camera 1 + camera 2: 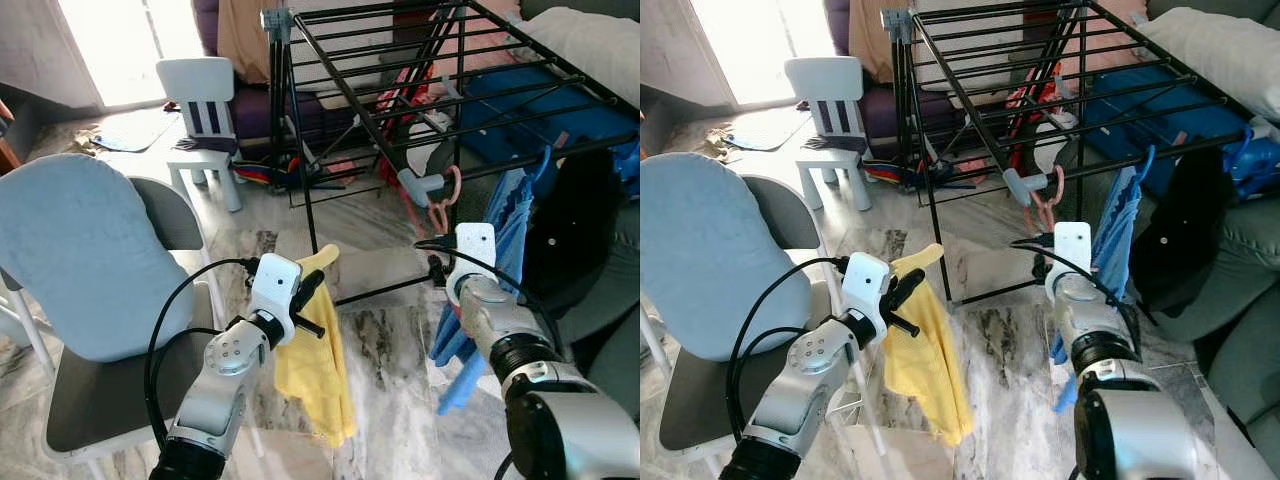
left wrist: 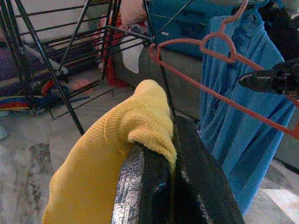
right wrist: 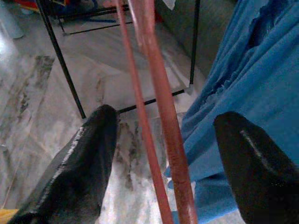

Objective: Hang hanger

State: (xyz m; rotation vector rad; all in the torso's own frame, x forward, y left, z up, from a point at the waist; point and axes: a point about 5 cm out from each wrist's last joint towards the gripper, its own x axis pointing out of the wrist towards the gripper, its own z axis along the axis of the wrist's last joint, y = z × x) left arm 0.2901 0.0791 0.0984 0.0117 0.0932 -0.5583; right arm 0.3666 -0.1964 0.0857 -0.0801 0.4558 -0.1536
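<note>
Standing at the far left is a grey chair (image 1: 95,390) with a pale blue cushion (image 1: 75,265) on its backrest, and a small white child's chair (image 1: 200,110) sits farther back on the marble floor (image 1: 375,345); the left gripper (image 1: 308,292) is raised mid-scene, its black fingers (image 2: 187,186) pinched tight on a yellow cloth (image 1: 312,365) that hangs down from them; behind it rises a black drying rack (image 1: 420,70); the right gripper (image 3: 163,154) reaches toward the rack's near corner with its fingers spread apart, and the salmon-pink hanger (image 2: 219,60) passes between them untouched, its hook (image 1: 450,190) by the rack's grey corner joint (image 1: 415,185); just beside it a blue garment (image 1: 500,260) hangs from the rack's edge.
</note>
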